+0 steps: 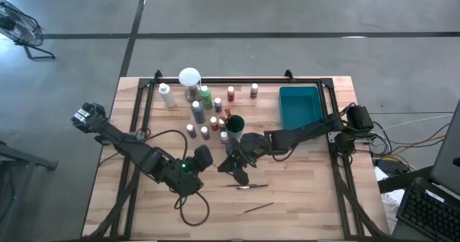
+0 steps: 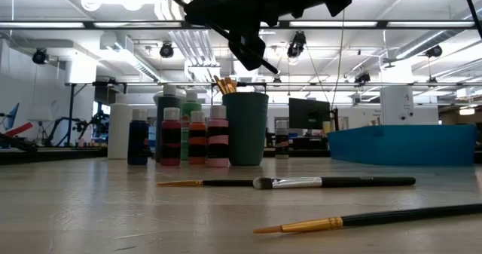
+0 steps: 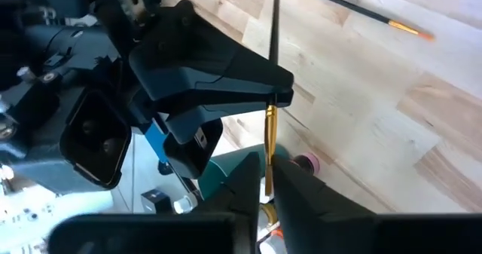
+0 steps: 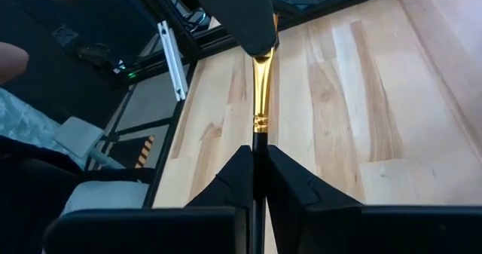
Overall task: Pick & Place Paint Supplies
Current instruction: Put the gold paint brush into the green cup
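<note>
While both arms meet over the middle of the bench (image 1: 302, 199), one thin brush (image 4: 260, 96) is pinched by the right jaws (image 4: 256, 160) while the left jaws (image 3: 265, 180) are opening to let go of it. If one arm pulls before the other lets go, the brush could bend, snap or flick away. Just beyond the jaws stand a cup (image 1: 234, 124) and paint bottles (image 1: 204, 133); a swing could topple them. Three brushes (image 2: 286, 183) lie loose on the near side of the jaws.
</note>
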Robot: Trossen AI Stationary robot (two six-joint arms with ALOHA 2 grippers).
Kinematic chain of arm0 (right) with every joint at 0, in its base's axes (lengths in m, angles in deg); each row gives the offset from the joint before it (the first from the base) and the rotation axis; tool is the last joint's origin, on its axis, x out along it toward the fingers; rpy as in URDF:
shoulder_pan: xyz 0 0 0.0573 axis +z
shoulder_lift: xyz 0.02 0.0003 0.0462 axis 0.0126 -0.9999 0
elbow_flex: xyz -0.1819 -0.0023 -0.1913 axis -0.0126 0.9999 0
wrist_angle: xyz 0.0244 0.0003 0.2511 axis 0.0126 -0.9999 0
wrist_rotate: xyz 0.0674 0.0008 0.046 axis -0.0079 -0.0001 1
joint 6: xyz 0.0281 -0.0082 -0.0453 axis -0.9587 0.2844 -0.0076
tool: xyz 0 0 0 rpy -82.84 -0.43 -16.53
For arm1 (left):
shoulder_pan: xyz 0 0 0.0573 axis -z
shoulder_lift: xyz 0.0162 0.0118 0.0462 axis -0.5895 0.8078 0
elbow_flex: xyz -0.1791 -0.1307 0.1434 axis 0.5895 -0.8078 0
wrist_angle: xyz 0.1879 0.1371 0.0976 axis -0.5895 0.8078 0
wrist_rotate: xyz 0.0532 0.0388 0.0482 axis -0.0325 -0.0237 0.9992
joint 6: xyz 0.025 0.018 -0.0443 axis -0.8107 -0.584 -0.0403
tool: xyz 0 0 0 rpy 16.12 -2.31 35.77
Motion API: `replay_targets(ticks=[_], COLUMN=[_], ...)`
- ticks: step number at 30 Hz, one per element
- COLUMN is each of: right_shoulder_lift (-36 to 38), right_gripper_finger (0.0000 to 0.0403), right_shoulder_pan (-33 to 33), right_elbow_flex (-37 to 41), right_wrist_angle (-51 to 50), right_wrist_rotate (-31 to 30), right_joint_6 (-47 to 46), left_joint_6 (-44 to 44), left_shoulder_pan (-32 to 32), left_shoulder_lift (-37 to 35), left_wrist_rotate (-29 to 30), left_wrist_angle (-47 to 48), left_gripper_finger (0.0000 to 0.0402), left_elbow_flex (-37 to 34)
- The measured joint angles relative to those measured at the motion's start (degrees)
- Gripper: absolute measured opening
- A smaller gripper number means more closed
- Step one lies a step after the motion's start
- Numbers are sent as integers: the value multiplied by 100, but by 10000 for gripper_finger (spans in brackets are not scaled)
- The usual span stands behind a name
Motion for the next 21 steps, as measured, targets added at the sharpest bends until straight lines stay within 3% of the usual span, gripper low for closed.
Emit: replay_targets(ticks=[8,15,18,21], right_shoulder_lift=[120,783,1205,1498], right_gripper_finger=[14,13,13,13], right_shoulder_pan=[-2,53,63,-2], right_elbow_flex=[6,302,669,1255], right_wrist_angle=[-610,-1225,-537,1020], right_wrist_rotate=[-125,-1702,-2569,-3020], right_joint_6=[110,535,949,1518], left_joint_6=[1604,3343,3821,4058], left_shoulder_pan=[14,45,66,72], left_shoulder_lift=[-24,-252,-455,-679], left_wrist_rotate=[59,179,253,351], left_wrist_angle=[51,765,724,252], left_gripper_finger=[110,143,142,142], left_elbow_flex=[-4,-58,-314,-704])
